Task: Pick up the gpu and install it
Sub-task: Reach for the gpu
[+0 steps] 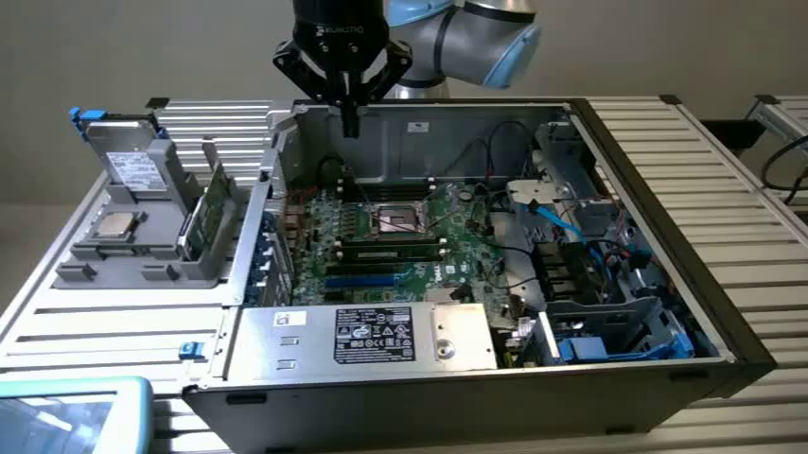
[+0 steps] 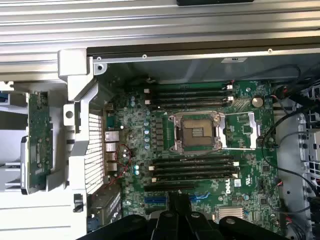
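Gripper (image 1: 350, 121) closed and empty over the open case (image 1: 657, 151).
The case holds a motherboard (image 1: 436, 260) with a bare socket (image 1: 401, 219). The gpu (image 1: 218, 203) stands on edge in the tray (image 1: 114, 263) at the exterior view's left, well apart from the gripper, near a chip (image 1: 115, 224) and what may be a drive (image 1: 132, 165).

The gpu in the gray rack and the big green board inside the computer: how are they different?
The gpu is small and narrow, while the big board covers much of the floor of the computer case. The gpu stands up on its edge in the gray rack, outside the case, but the big board lies flat inside it. Both are green circuit boards.
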Motion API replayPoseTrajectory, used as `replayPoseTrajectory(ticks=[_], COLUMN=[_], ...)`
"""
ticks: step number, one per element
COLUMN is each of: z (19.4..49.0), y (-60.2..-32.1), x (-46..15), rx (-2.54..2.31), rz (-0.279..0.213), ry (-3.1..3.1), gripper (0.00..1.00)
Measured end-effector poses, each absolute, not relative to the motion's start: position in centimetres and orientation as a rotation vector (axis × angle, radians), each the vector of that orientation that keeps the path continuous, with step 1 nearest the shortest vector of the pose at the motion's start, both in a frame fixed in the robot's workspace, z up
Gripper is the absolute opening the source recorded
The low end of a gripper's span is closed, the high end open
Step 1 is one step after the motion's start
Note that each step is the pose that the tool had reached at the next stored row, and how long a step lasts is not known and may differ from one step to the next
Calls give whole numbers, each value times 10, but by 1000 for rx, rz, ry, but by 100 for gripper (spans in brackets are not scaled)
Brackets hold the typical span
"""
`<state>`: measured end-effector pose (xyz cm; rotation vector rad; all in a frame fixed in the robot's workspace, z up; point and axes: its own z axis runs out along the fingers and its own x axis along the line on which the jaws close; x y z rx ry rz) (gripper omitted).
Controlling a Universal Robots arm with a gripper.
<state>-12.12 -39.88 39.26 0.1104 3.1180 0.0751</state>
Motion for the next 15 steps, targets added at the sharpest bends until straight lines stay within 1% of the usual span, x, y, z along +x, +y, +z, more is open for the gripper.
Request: replayPoseTrajectory(ticks=[11, 15], z=[393, 392], y=[-399, -399], x=[-121, -134], rx=[110, 110], rz=[72, 76], ry=[3118, 3118], gripper=[12, 13])
